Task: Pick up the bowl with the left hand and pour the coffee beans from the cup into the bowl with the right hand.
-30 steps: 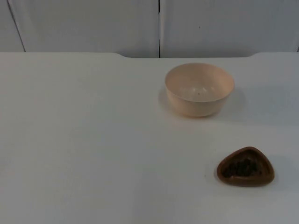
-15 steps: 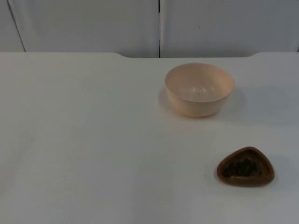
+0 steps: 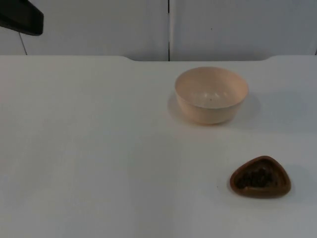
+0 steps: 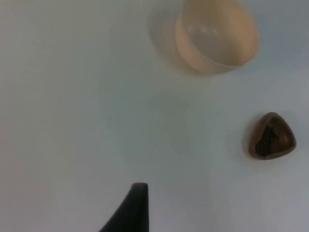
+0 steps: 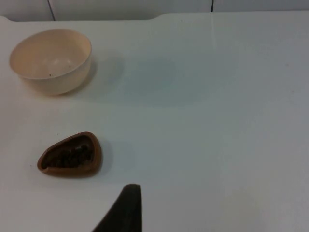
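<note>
A pale beige bowl (image 3: 211,95) stands upright and empty on the white table, right of centre toward the back. A small brown, three-cornered cup (image 3: 260,177) holding dark coffee beans sits near the front right. A black part of the left arm (image 3: 20,17) juts in at the upper left corner, far from both. My left gripper (image 4: 134,209) is held above the table, well away from the bowl (image 4: 217,41) and cup (image 4: 271,136). My right gripper (image 5: 124,208) hangs over bare table, a short way from the cup (image 5: 71,154), with the bowl (image 5: 50,60) farther off.
The grey partition wall (image 3: 168,27) closes off the table's far edge behind the bowl. White table surface (image 3: 89,148) stretches open across the left and middle.
A black part of the left arm has come into the upper left corner of the top view. Bowl and cup have stayed where they were.
</note>
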You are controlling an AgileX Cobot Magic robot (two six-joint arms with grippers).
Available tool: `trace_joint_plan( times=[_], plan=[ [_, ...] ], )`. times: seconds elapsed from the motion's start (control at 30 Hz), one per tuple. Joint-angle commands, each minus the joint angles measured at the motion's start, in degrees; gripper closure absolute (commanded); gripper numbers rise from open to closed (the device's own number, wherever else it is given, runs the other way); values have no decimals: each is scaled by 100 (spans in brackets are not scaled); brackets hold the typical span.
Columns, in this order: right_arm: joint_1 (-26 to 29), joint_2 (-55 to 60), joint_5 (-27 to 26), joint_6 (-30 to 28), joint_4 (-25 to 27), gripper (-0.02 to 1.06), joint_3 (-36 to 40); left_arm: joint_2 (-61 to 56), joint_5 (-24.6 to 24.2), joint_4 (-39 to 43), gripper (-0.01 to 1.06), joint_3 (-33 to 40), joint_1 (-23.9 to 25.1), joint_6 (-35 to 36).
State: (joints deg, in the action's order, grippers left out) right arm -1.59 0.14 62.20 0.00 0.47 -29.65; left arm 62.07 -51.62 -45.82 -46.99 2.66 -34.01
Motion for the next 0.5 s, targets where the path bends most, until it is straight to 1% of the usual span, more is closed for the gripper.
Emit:
trace_joint_plan(
  times=[0.0, 0.13, 0.2, 0.27, 0.33, 0.37, 0.4, 0.43, 0.47],
  plan=[
    [38, -14, -46, -70, 17, -1, 23, 163, -2, -446, 0, -34, 11, -340],
    [38, -14, -46, -70, 17, -1, 23, 433, -2, -580, 0, -34, -4, -584],
    [38, -14, -46, -70, 17, -1, 23, 507, -2, -580, 0, -34, -27, -599],
    [38, -14, -46, -70, 17, -1, 23, 629, 48, -580, 0, -34, -193, -620],
    [38, -14, -46, -70, 4, -1, 23, 743, 236, -580, 0, -34, -454, -620],
    [38, -14, -46, -70, 4, -1, 23, 743, 236, -580, 0, -34, -454, -620],
    [38, -14, -46, -70, 4, -1, 23, 838, 445, -580, 0, -34, -677, -620],
    [38, -14, -46, -70, 4, -1, 23, 872, 534, -580, 0, -34, -764, -620],
    [38, -14, -46, -70, 4, -1, 23, 986, 806, -580, 0, -34, -1015, -620]
  ],
)
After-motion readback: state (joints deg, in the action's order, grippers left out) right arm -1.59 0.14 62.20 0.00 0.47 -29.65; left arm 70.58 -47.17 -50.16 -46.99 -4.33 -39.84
